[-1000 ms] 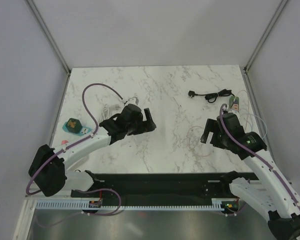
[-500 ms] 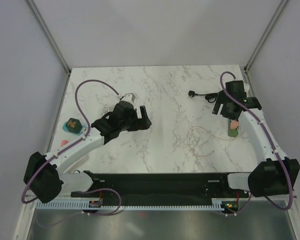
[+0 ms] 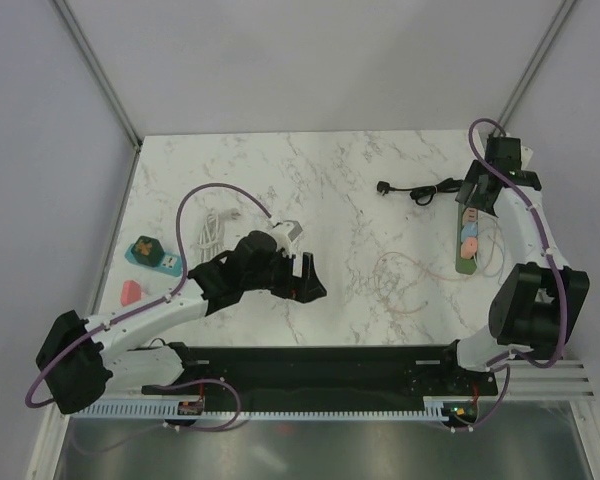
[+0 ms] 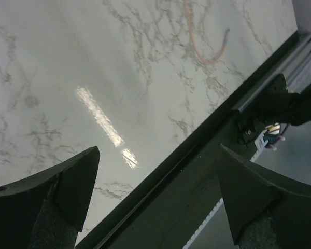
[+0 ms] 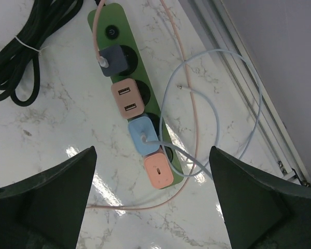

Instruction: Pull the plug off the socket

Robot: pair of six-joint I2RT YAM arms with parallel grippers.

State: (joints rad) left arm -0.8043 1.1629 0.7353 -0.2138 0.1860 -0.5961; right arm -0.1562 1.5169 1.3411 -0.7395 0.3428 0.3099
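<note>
- Hangs the right gripper (image 5: 151,151) directly above a long green plastic socket strip (image 5: 137,98), blunt black fingers (image 5: 52,197) spread wide, nothing between them.
- Lays the strip flat on a glossy white marble tabletop with grey veins (image 3: 330,190), close to the right edge.
- Seats four blocky plugs in a row along the strip: a dark grey square adapter (image 5: 113,59), a tan adapter with two USB ports (image 5: 125,98), a light blue rounded adapter (image 5: 143,135) and a salmon-pink adapter (image 5: 158,171).
- Shows all four pressed down into their round sockets.
- Loops a thin pale blue cord (image 5: 259,98) from the blue adapter out over the marble, and drapes a thin pink cord (image 5: 195,104) alongside the strip.
- Places a coiled black rubbery cable with a white tie (image 5: 20,57) just beside the strip's switch end.
- Holds the left gripper (image 4: 155,153) near the table's front edge, fingers wide apart and empty, over bare marble and a black metal rail (image 4: 207,155).
</note>
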